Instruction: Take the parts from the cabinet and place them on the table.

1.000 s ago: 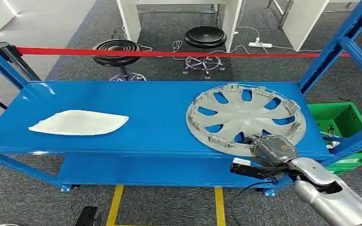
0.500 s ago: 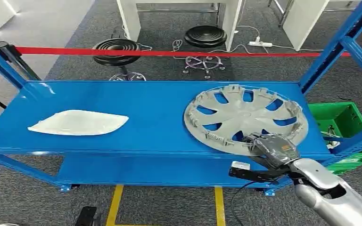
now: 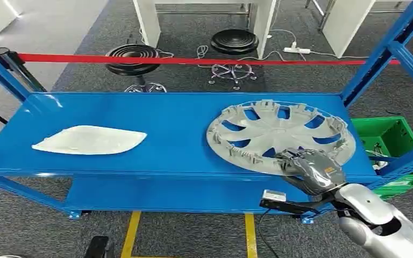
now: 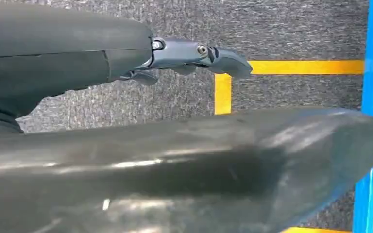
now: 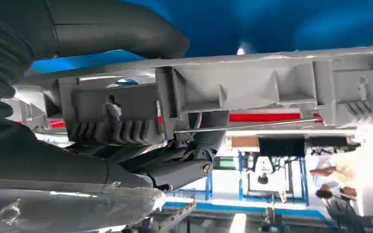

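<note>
head view, right hand: the right hand (image 3: pixel 307 167) is seen at the near edge of the blue shelf (image 3: pixel 172 134), its fingers closed over the near rim of the wheel cover (image 3: pixel 279 135).
right wrist view, grip: the rim of the wheel cover (image 5: pixel 252 92) is clamped between the thick grey thumb on one face and the darker fingers (image 5: pixel 175 170) on the other face.
left wrist view, left hand: the left hand (image 4: pixel 194 56) is seen over grey carpet and yellow floor tape (image 4: pixel 222 90), with nothing in it; its fingers are curled in a little, and how far they are closed cannot be told.
wheel cover: a grey plastic part with spoke openings, inner side up; it is located on the right part of the shelf and is tilted, its near edge raised in the hand.
white part: a pale, flat, leaf-shaped part (image 3: pixel 90 140) is laid on the left part of the same shelf, well apart from the wheel cover.
green crate: a green crate (image 3: pixel 390 137) is seen on the floor just beyond the right end of the shelf.
red tape: a red barrier tape (image 3: pixel 140 59) is stretched behind the shelf.
stools: two black stools (image 3: pixel 132 56) are set on the carpet beyond the tape.
</note>
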Robot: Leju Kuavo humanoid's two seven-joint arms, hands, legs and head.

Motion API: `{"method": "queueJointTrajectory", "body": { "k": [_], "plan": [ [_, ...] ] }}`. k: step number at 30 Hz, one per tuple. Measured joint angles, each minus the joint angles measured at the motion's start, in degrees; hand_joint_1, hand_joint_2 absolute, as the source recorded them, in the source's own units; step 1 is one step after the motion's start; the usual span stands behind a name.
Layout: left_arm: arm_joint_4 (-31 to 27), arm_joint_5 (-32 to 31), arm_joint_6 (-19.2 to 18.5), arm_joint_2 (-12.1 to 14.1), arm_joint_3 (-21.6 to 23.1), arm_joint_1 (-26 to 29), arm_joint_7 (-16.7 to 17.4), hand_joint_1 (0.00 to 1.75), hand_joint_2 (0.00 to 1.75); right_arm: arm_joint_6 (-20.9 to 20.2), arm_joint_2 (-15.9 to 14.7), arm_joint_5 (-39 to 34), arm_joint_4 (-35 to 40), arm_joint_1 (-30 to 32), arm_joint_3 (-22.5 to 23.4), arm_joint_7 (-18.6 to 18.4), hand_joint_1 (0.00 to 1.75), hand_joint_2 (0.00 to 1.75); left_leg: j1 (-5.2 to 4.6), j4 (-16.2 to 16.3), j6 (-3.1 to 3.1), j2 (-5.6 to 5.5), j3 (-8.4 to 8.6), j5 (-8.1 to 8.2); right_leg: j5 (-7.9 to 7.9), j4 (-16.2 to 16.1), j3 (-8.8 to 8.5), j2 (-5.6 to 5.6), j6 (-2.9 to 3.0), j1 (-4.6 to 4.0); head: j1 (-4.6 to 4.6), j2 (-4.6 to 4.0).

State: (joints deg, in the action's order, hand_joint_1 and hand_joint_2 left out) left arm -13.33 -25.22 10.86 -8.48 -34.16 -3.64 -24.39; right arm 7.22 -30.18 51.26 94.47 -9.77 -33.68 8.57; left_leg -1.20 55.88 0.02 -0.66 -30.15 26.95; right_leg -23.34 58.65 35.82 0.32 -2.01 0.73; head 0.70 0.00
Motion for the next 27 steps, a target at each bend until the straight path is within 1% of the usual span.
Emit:
{"method": "queueJointTrajectory", "body": {
  "k": [1,5,7,11,18,27],
  "plan": [
    [0.0,0.2,0.0,0.0,-0.2,0.0,-0.3,0.0,1.75,1.2,0.0,0.8,0.2,0.4,0.2,0.0,1.75,1.75,0.0,0.0,0.0,0.0,-0.02,0.0,0.0,0.0,0.01,0.0,0.0,0.0,0.0,0.0],
    [0.0,0.8,0.5,0.0,-1.0,0.1,-0.7,0.0,1.75,7.9,0.4,3.9,2.2,2.8,1.2,0.2,1.75,1.75,0.01,0.0,0.01,0.0,-0.06,0.02,-0.01,0.0,0.04,0.0,0.0,0.0,0.0,0.0],
    [0.0,1.2,0.5,0.1,-1.6,0.2,-0.8,0.0,1.75,10.2,1.0,5.4,3.5,4.0,1.7,0.1,1.75,1.75,0.01,0.0,0.0,0.0,-0.08,0.03,-0.02,0.0,0.07,0.02,0.01,0.0,0.02,0.0],
    [0.0,1.7,0.5,0.1,-2.4,0.8,-1.3,0.0,1.75,12.2,2.3,7.1,5.7,5.5,1.8,0.1,1.75,1.75,0.02,0.0,0.0,0.0,-0.1,0.03,-0.02,0.0,0.1,0.02,0.02,0.0,0.02,0.0],
    [0.0,1.6,1.2,0.2,-3.7,1.0,-1.8,0.0,1.75,15.5,4.5,8.9,7.0,7.3,2.2,0.1,1.75,1.75,0.01,0.0,0.01,0.0,-0.1,0.02,-0.02,0.0,0.09,0.01,0.02,0.0,0.02,0.0],
    [0.0,0.6,2.3,0.3,-4.0,0.9,-1.4,0.0,1.75,18.1,6.3,9.0,7.0,7.6,3.1,1.0,1.75,1.75,0.01,0.0,0.01,0.0,-0.11,0.02,-0.02,0.0,0.1,0.01,0.02,0.0,0.0,0.0]
  ]
}}
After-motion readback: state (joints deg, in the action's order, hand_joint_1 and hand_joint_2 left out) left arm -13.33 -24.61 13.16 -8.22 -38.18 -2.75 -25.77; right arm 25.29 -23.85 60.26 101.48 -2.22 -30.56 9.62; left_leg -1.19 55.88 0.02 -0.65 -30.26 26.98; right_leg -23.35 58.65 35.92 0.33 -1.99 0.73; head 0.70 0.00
